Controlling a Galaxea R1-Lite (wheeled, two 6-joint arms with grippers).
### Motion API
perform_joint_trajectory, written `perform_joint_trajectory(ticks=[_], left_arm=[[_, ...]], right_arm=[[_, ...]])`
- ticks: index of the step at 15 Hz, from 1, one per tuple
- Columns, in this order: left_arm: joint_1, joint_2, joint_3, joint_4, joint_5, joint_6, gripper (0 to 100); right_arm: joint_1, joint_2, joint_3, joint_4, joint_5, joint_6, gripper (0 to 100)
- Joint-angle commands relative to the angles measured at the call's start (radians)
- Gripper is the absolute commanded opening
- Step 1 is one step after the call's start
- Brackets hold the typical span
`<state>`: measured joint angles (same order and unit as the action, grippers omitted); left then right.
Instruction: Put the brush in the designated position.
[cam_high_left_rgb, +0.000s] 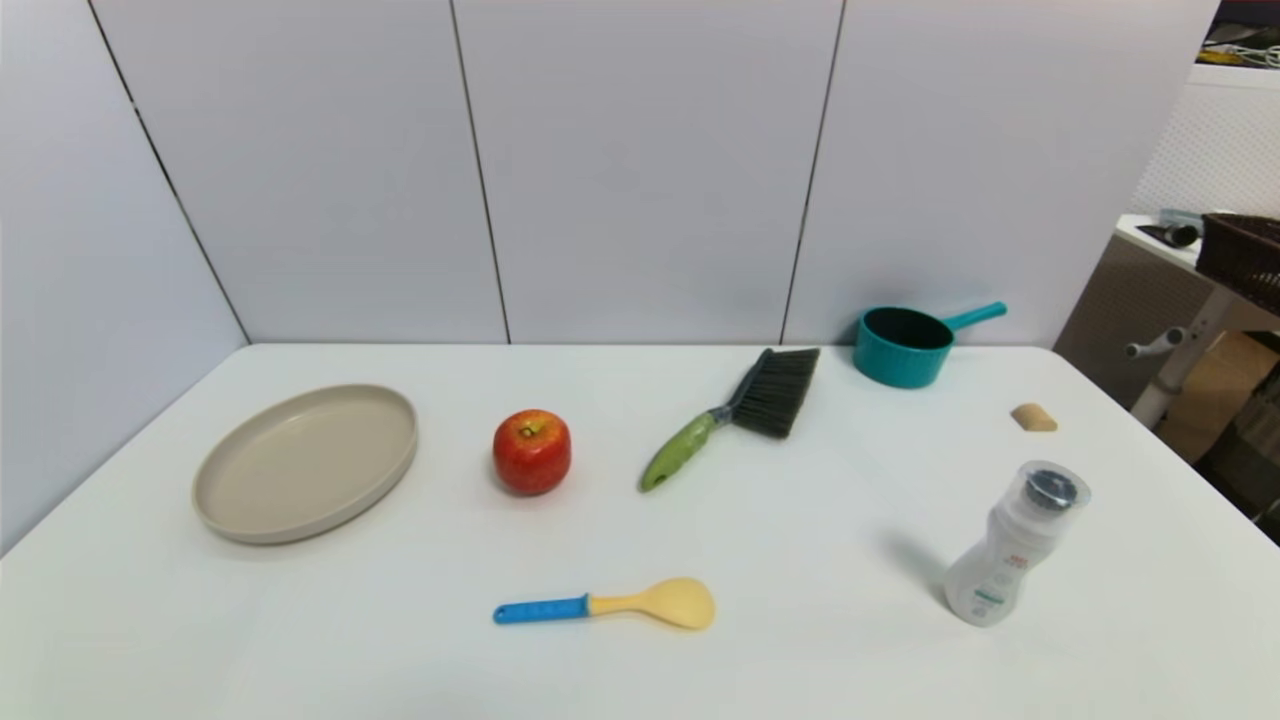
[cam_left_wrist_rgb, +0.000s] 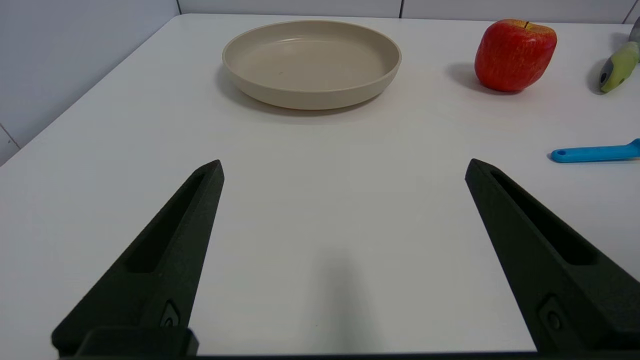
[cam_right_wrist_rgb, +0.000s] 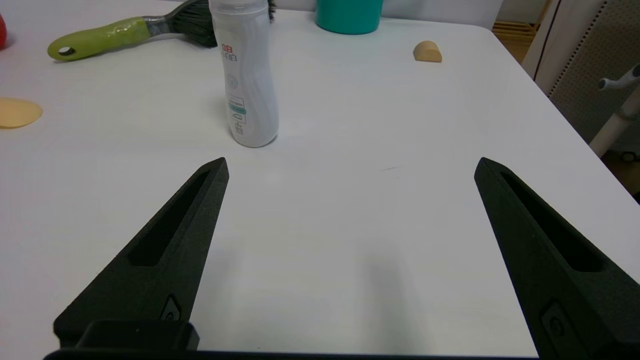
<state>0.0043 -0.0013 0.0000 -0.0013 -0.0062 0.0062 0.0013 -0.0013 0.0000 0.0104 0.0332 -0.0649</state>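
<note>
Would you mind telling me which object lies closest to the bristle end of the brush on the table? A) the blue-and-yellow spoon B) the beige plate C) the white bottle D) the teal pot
D: in the head view the brush points its dark bristles toward the far right of the table, where the teal pot stands just beside them, with a small gap between.
</note>
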Motion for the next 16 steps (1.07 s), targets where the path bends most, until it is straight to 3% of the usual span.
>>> perform_joint_trajectory(ticks=[1, 8, 10, 14, 16], left_arm=[[0.000, 0.001, 0.000, 0.000, 0.000, 0.000, 100], [0.000, 0.012, -0.002, 0.001, 0.002, -0.002, 100], [-0.001, 0.211, -0.100, -0.019, -0.025, 0.005, 100], [-0.104, 0.742, -0.557, -0.016, -0.342, 0.181, 100], [-0.187, 0.966, -0.778, -0.014, -0.382, 0.248, 100]], right_arm=[[0.000, 0.001, 0.002, 0.000, 0.001, -0.001, 100], [0.000, 0.001, 0.002, 0.000, 0.001, -0.001, 100], [0.000, 0.001, 0.002, 0.000, 0.001, -0.001, 100], [0.000, 0.001, 0.002, 0.000, 0.001, -0.001, 100], [0.000, 0.001, 0.002, 0.000, 0.001, -0.001, 100]])
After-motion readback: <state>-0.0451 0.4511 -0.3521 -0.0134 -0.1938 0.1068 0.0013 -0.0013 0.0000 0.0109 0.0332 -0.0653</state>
